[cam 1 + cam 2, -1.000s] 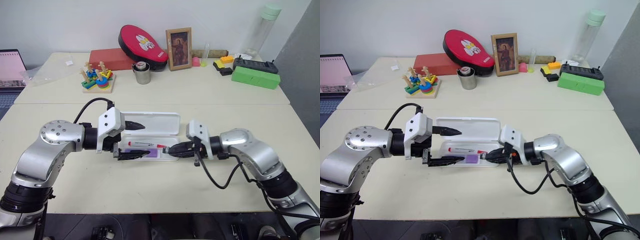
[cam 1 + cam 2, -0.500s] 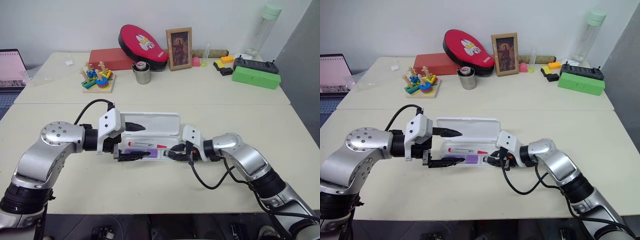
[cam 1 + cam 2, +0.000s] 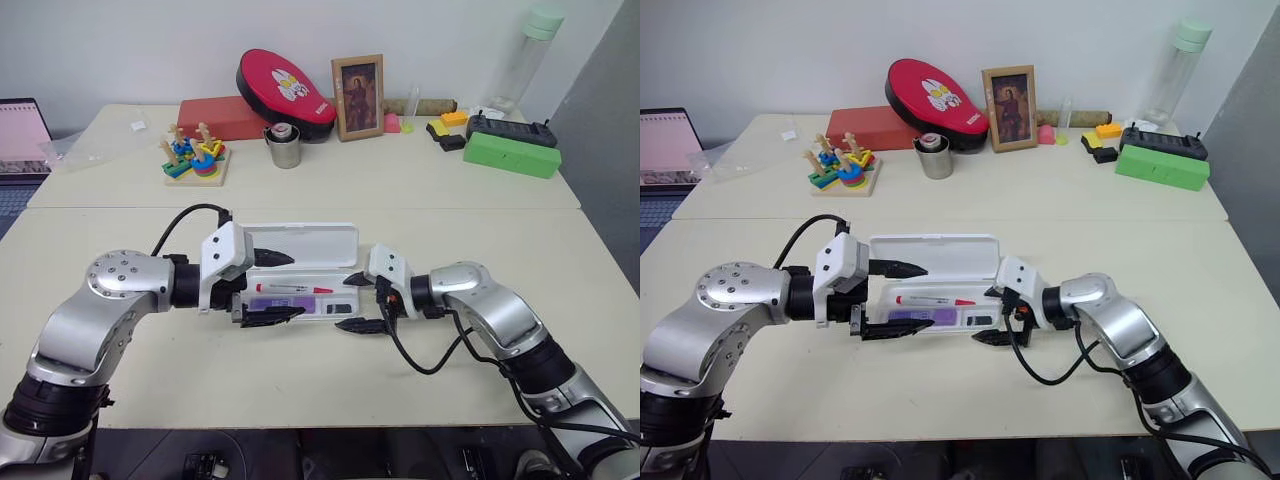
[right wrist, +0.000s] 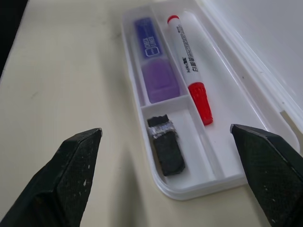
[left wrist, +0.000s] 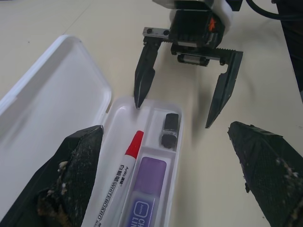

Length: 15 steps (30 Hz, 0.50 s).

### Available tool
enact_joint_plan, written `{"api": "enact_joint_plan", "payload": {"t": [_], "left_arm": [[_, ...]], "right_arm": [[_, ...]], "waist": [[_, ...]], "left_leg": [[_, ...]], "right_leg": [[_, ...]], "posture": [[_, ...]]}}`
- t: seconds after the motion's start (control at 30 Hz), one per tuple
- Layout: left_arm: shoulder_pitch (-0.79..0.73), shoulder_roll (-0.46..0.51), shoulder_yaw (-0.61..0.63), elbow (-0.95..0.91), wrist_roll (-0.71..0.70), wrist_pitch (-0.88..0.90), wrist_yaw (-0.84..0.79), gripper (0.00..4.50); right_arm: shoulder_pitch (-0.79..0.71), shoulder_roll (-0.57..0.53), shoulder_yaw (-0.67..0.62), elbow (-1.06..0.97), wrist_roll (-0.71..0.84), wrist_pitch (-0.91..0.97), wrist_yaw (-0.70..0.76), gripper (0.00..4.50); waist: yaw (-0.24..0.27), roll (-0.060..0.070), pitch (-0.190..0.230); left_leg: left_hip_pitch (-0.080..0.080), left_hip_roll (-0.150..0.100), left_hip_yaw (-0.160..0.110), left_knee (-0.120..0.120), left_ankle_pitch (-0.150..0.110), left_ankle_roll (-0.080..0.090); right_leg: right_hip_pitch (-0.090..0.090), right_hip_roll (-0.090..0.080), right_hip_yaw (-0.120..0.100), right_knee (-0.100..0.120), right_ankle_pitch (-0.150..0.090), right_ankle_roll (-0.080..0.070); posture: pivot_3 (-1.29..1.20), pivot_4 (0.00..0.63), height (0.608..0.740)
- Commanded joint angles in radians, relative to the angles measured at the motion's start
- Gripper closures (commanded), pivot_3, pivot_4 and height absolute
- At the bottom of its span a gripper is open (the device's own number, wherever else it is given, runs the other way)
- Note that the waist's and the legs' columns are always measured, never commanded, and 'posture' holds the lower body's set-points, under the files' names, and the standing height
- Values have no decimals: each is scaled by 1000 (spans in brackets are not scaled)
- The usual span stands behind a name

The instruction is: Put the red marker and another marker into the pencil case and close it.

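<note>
I see that both markers are already inside the pencil case [image 4: 222,156]. The red marker [image 4: 190,66] lies in the long compartment next to the hinge, and the purple highlighter [image 4: 156,71] lies in the compartment on the front side, beside it. A small dark grey stub [image 4: 166,145] rests in the short compartment at the end near my right arm. The lid [image 3: 305,243] is open, tilted back at 12 o'clock from the tray.

My right gripper [image 3: 361,302] has its two fingers spread wide and holds nothing. In the head view it sits at about 3 o'clock from the tray; one finger is at the tray's end and the other is over the bare table [image 3: 300,370] in front. My left gripper [image 3: 268,288] is also spread wide and empty. It is at about 9 o'clock from the tray, with one finger over the lid and one along the front edge of the tray.

So I judge that the loading step is finished and only the closing remains. For the next move I think I must bring one finger behind the lid, on its far edge at 12 o'clock, and fold it toward me over the tray. The other gripper should steady the tray, because such a light box can slide on the smooth table. Both fingers near the tray must first come clear of the rim, otherwise the lid may land on them. A last press down will probably be needed to make it shut.
</note>
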Motion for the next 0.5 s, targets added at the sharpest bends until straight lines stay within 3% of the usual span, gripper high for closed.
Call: {"api": "enact_joint_plan", "payload": {"t": [0.03, 0.07, 0.2, 0.5], "left_arm": [[25, -17, 114, -81, -61, 40, 86, 0], [43, -28, 153, -104, -79, 58, 121, 0], [142, -52, 315, -179, -147, 125, 222, 0], [381, -90, 589, -286, -215, 176, 345, 0]], "right_arm": [[-63, 2, -139, -108, 158, 57, 49, 17], [-93, 19, -182, -101, 194, 69, 37, 17], [-265, 109, -275, 65, 182, 68, -105, 828], [-578, 263, -161, 586, -82, -86, -283, 3059]], "waist": [[0, 0, 0], [0, 0, 0], [-13, 0, 0], [-9, 0, 0]], "left_leg": [[0, 0, 0, 0, 0, 0], [0, 0, 0, 0, 0, 0], [2, 0, 0, 0, 0, 0], [4, 1, 1, -2, 0, 0]], "right_leg": [[0, 0, 0, 0, 0, 0], [0, 0, 0, 0, 0, 0], [1, 0, 0, 1, 0, 0], [1, 0, 1, 1, 0, -1]], "posture": [[0, 150, 740], [0, 150, 740], [0, 150, 740], [0, 150, 740]]}}
